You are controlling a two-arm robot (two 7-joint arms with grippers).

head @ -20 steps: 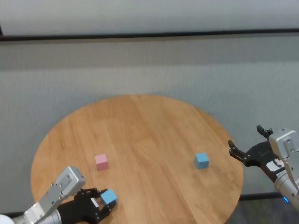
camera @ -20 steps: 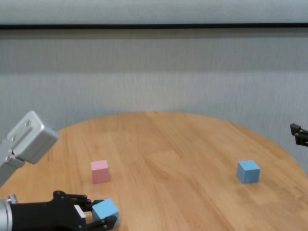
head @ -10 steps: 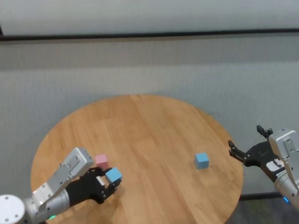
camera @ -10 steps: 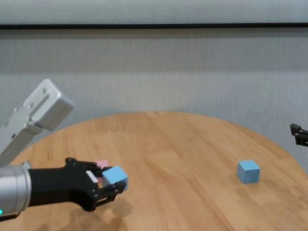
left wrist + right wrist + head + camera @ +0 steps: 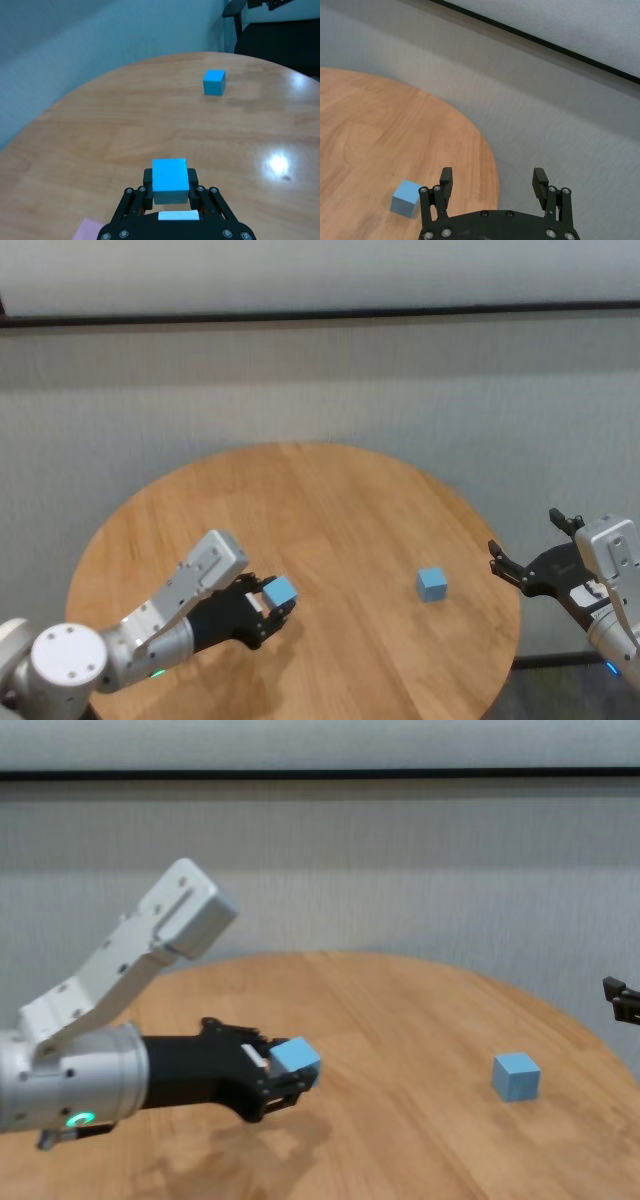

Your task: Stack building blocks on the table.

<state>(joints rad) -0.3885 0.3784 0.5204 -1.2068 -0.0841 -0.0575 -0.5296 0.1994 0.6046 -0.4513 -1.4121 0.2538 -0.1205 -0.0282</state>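
My left gripper is shut on a light blue building block and holds it above the left-centre of the round wooden table. A second light blue block rests on the table's right part. A corner of the pink block shows under the left gripper in the left wrist view; the arm hides it in the head and chest views. My right gripper hangs open off the table's right edge.
A grey wall with a dark rail stands behind the table. A dark chair shows past the table's far edge in the left wrist view.
My left gripper lifted the light blue block from the near left edge and carried it right and inward, passing in front of the pink block. The right arm did not move.
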